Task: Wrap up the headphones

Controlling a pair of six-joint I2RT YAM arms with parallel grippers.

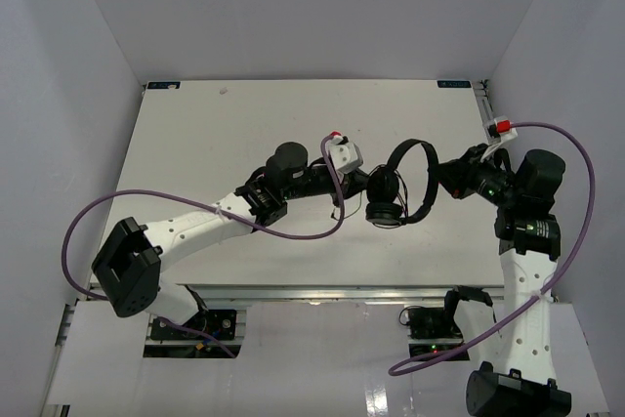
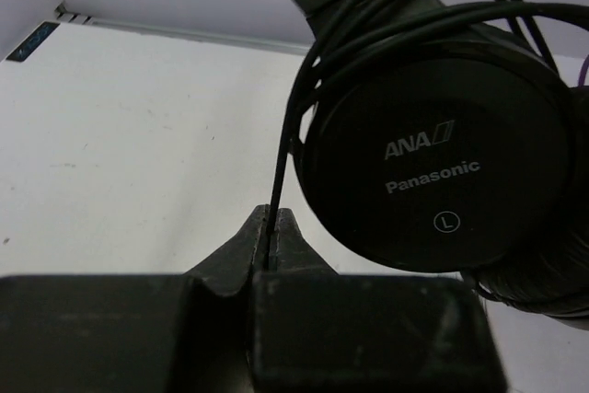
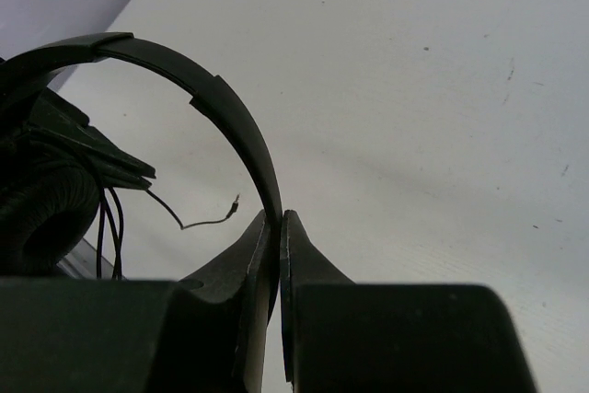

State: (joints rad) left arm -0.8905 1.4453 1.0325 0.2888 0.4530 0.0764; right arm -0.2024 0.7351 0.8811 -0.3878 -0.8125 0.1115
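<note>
The black headphones (image 1: 391, 192) are held up over the middle of the table, between my two grippers. My left gripper (image 2: 273, 218) is shut on the thin black cord (image 2: 281, 158), just left of the left earcup (image 2: 442, 163), marked ANA and Panasonic. Several loops of cord lie around that earcup. My right gripper (image 3: 276, 223) is shut on the thin curved headband (image 3: 230, 117). The cord's loose plug end (image 3: 232, 204) hangs free below the earcups (image 3: 46, 209). In the top view my left gripper (image 1: 359, 183) and right gripper (image 1: 441, 175) flank the headphones.
The white table (image 1: 215, 134) is walled by white panels at the back and sides. Thick purple robot cables (image 1: 293, 231) loop beside both arms. A metal rail (image 1: 322, 292) runs along the near edge by the arm bases.
</note>
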